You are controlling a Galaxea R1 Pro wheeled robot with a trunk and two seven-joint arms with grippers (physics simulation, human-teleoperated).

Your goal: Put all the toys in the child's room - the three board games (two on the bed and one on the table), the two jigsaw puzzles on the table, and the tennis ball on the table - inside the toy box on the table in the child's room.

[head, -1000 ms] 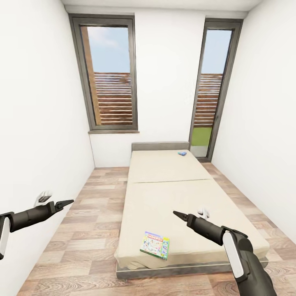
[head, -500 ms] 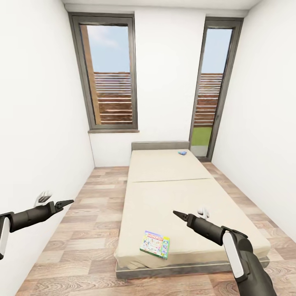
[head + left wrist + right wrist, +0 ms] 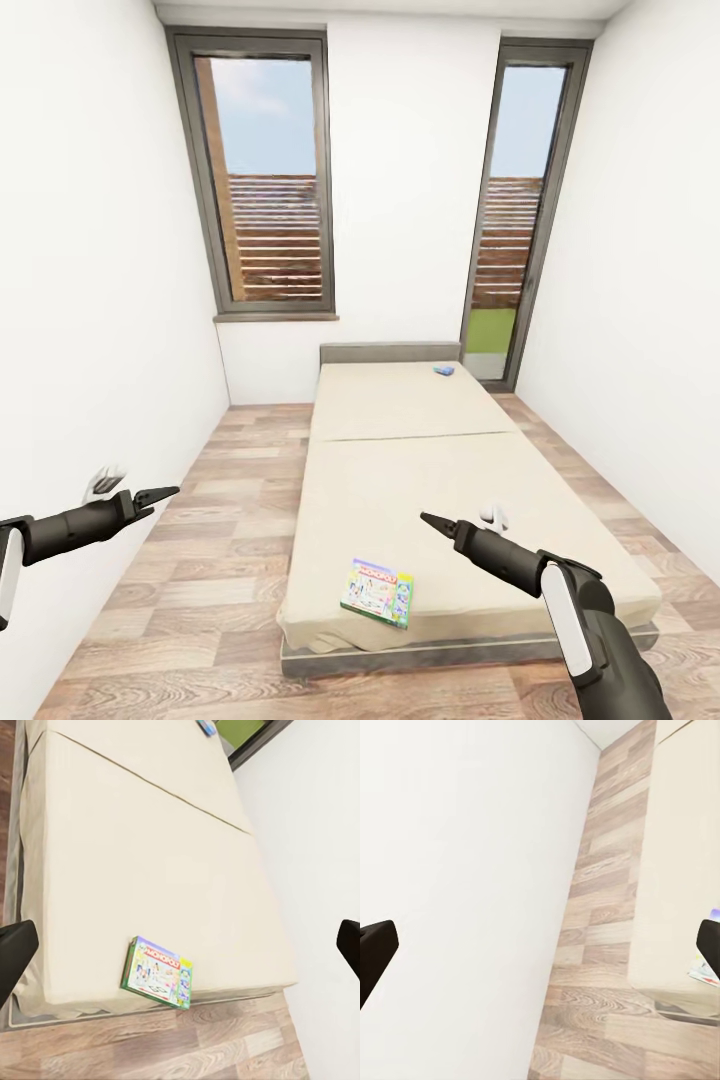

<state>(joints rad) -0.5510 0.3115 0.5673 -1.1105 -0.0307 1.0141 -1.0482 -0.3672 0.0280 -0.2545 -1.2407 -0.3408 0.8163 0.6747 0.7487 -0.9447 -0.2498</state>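
Monopoly board game (image 3: 376,594) lies flat at the bed's (image 3: 400,470) foot corner; a small blue box (image 3: 443,372) lies by its headboard. Left claw (image 3: 160,493) and right claw (image 3: 432,521) both gape, holding nothing

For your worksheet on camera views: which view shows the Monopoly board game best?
The left wrist view: the Monopoly board game appears whole, with its title readable. The head view shows it smaller; the right wrist view catches a sliver.
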